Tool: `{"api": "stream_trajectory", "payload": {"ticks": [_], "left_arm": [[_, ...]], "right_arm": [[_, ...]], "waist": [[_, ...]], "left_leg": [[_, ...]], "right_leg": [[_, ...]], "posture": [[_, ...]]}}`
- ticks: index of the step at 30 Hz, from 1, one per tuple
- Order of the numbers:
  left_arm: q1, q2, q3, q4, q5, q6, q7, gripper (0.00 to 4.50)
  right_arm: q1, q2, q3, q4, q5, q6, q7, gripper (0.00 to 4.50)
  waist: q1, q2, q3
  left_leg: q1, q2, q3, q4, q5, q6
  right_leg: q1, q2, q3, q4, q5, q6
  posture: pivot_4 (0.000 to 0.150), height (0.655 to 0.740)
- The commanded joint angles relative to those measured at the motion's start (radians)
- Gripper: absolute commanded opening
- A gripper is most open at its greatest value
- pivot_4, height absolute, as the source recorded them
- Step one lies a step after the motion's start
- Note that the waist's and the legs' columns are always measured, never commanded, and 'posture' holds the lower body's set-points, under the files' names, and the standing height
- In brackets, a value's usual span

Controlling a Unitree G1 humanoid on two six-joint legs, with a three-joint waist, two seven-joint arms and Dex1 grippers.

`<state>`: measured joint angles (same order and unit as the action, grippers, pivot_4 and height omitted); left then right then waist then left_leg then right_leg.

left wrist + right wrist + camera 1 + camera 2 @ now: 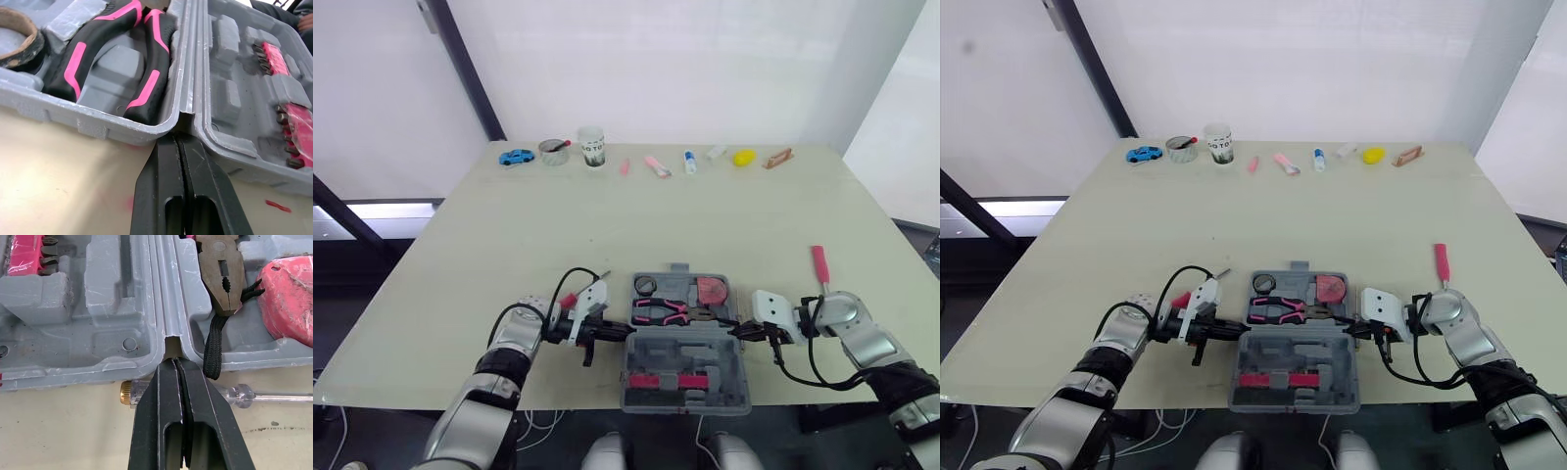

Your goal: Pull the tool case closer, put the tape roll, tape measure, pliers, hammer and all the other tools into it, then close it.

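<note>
Tool case (685, 351) lies open on the counter (509, 245), directly between the two tools.

Left tool (177, 142): fingers pressed together, holding nothing, tip set in the hinge notch at its end of the case. Right tool (174, 363): likewise pressed together, tip at the opposite notch.

Just past the tips, inside the case: pliers (661, 311), tape roll (645, 285), tape measure (711, 290).

Clear-handled screwdriver (234, 394) lies just beside the right tool, along the case wall. Pink-handled hammer (819, 264) lies further out on that tool's side.

Judgement: draw evenly from both notches so the case does not skew. Loose tools must go in before closing.

Writing: none legible on the case. The cup (593, 147), far from both tools, bears dark print I cannot read.
</note>
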<state>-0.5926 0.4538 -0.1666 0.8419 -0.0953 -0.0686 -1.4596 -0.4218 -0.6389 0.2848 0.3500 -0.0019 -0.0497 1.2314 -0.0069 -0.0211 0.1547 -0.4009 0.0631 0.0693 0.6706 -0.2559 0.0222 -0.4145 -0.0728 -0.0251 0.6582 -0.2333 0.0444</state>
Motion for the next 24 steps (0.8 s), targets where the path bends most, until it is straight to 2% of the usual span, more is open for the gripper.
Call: {"api": "stream_trajectory", "payload": {"ticks": [1, 15, 24], "left_arm": [[-0.041, -0.018, 0.011, 0.018, -0.003, -0.049, 0.003, 0.05], [-0.021, -0.034, 0.054, 0.027, -0.003, -0.099, 0.096, 0.05], [0.021, -0.019, 0.061, -0.024, -0.011, -0.081, 0.093, 0.05]], "right_arm": [[-0.027, 0.029, -0.021, -0.02, 0.02, -0.018, -0.026, 0.0], [-0.029, 0.05, -0.033, -0.006, 0.004, -0.034, -0.08, 0.0], [-0.047, 0.071, -0.025, 0.035, -0.004, -0.048, -0.089, 0.0]], "waist": [[-0.003, 0.0, 0.0], [-0.005, 0.0, 0.0], [-0.009, 0.0, 0.0]], "left_leg": [[0.0, 0.0, 0.0, 0.0, 0.0, 0.0], [0.0, 0.0, 0.0, 0.0, 0.0, 0.0], [0.001, 0.0, 0.0, 0.0, 0.0, 0.0]], "right_leg": [[0.0, 0.0, 0.0, 0.0, 0.0, 0.0], [0.0, 0.0, 0.0, 0.0, 0.0, 0.0], [0.0, 0.0, 0.0, 0.001, 0.0, 0.0]], "posture": [[0.15, 0.74], [0.15, 0.74], [0.15, 0.74]]}}
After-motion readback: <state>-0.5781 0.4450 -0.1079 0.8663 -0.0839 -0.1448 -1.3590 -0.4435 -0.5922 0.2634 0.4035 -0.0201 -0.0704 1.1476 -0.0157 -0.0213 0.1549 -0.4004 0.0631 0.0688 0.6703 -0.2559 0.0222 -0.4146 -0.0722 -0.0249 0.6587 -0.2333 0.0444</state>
